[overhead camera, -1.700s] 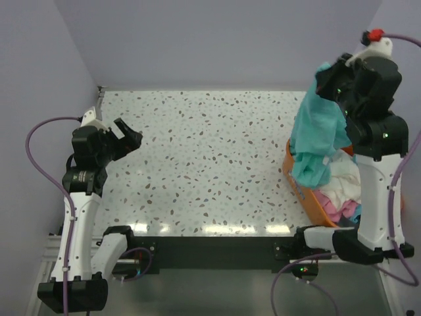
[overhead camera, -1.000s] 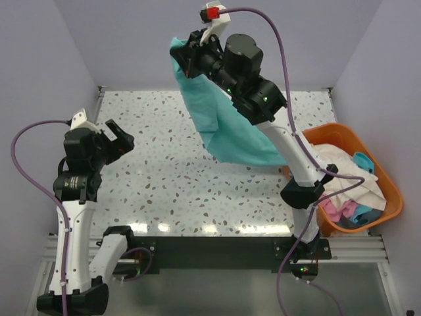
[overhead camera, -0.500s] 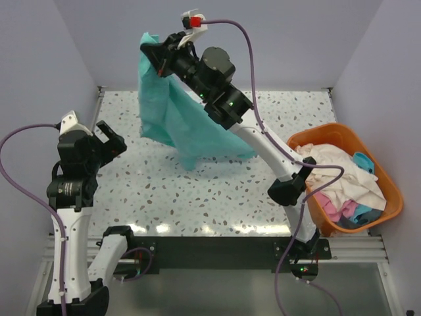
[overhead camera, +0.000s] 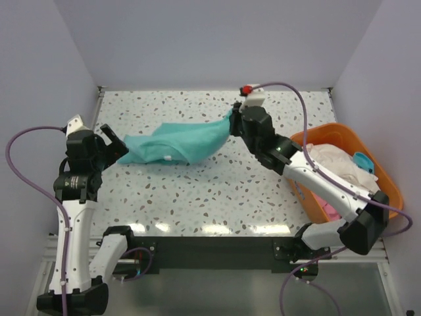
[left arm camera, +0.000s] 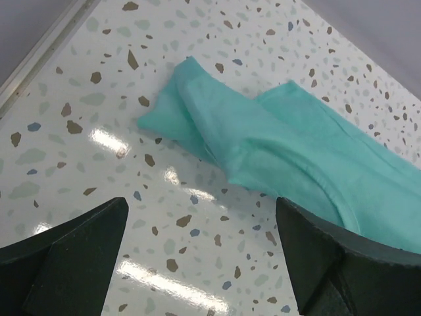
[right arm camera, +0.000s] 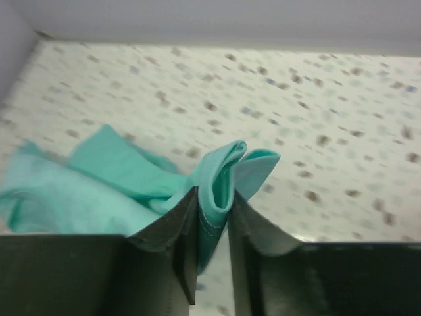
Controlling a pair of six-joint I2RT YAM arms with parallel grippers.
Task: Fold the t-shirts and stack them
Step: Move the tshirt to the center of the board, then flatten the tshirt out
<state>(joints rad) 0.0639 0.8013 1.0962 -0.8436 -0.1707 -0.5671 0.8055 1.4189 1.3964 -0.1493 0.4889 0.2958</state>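
Your right fingers [right arm camera: 164,257] are just starting to open on a bunched fold of the solid teal short-sleeved cloth t-shirt [right arm camera: 220,174], with only a narrow pinch of hem between them. From that grip the shirt runs away across the speckled white counter [overhead camera: 197,197] as a rumpled, partly doubled-over strip, and its other end lies just ahead of your left fingers [left arm camera: 72,257]. Those are spread wide and hold nothing, hovering above the counter just short of the cloth.

The trouble I'd expect is in that rumple. If you let go now, the shirt probably stays twisted and any fold made on it will be crooked. If the left fingers drop on the overlapped end, they may catch two layers at once. A hard pull from the right could slip the thin pinch free.

Beyond the right arm, the orange plastic oval basket [overhead camera: 388,197] holds the cream-white, pink and light blue t-shirts [overhead camera: 335,164], not yet folded.
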